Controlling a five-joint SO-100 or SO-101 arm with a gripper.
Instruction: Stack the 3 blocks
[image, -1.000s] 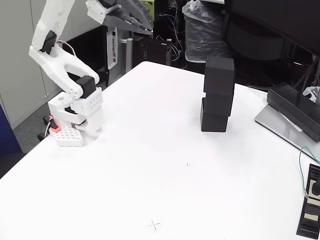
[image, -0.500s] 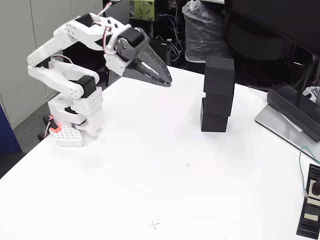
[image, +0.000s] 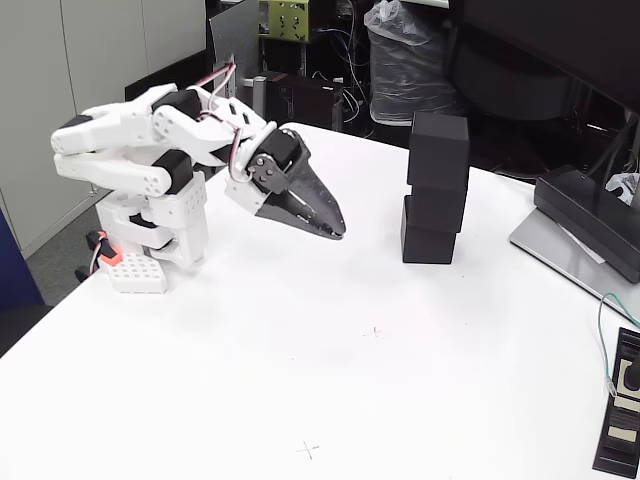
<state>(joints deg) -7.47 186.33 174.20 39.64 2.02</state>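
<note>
End effector (image: 338, 230) closed, empty, left of 3 stacked blocks (image: 436, 189).

Matte black blocks (image: 437, 188); smooth white table (image: 300, 380).

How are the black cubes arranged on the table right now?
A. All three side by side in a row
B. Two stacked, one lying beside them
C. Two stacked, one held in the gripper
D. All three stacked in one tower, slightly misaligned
D: the fixed view shows the three black cubes in a single tower on the white table, the top one offset from those below, with the gripper apart from it and carrying nothing.
</note>
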